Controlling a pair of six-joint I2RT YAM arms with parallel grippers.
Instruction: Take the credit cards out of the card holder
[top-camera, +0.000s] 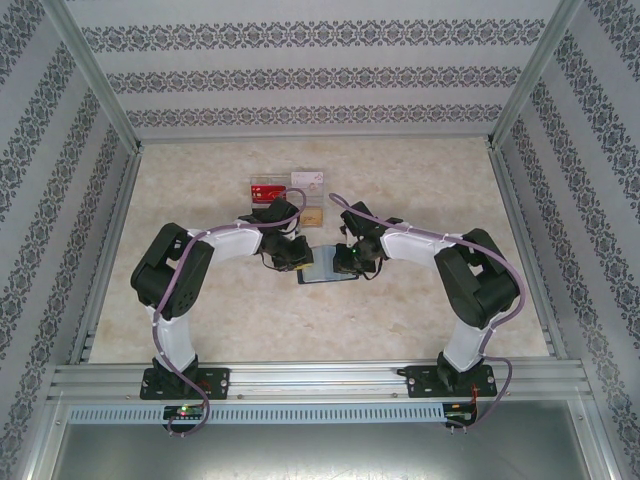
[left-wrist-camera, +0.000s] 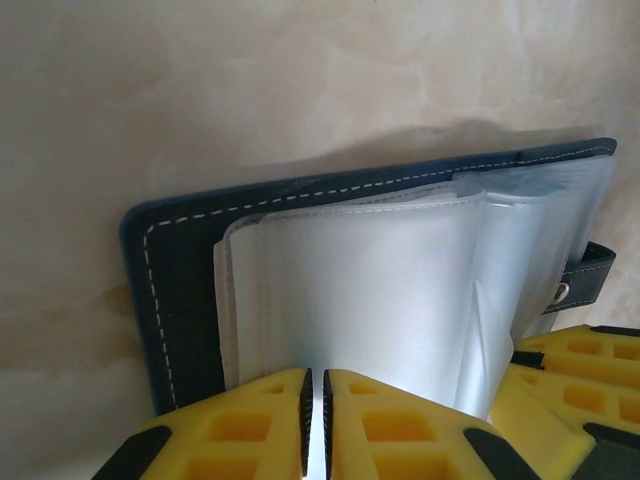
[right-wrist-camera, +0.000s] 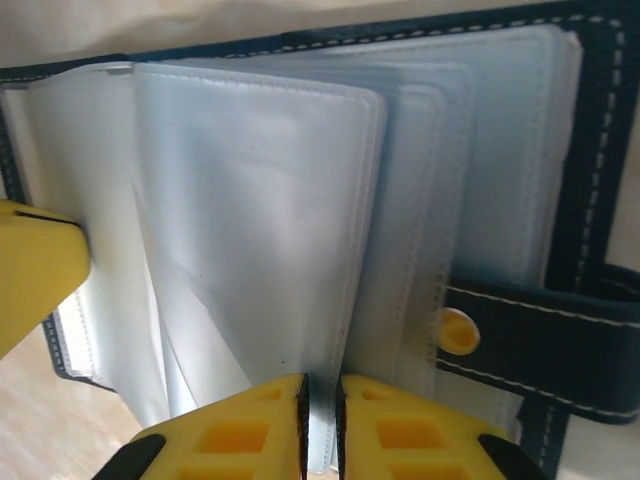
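The card holder (top-camera: 325, 270) lies open on the marbled worktop (top-camera: 200, 320). It has a navy cover with white stitching, and its frosted clear plastic sleeves (left-wrist-camera: 380, 290) are fanned up, milky and plain. The yellow left gripper (left-wrist-camera: 317, 425) and right gripper (right-wrist-camera: 322, 425) are each slightly open at the sleeves. Beyond the card holder lie a glossy red card (top-camera: 267, 190) and a white-pinkish card (top-camera: 307, 180). Its closure tab (right-wrist-camera: 560, 340) carries a round brass-coloured snap (right-wrist-camera: 459, 331).

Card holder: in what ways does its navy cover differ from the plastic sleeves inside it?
The card holder's cover is dark navy and opaque; the sleeves are pale and translucent. The cover lies flat on the table; the sleeves are lifted and fanned apart. Both are rectangular with rounded corners.
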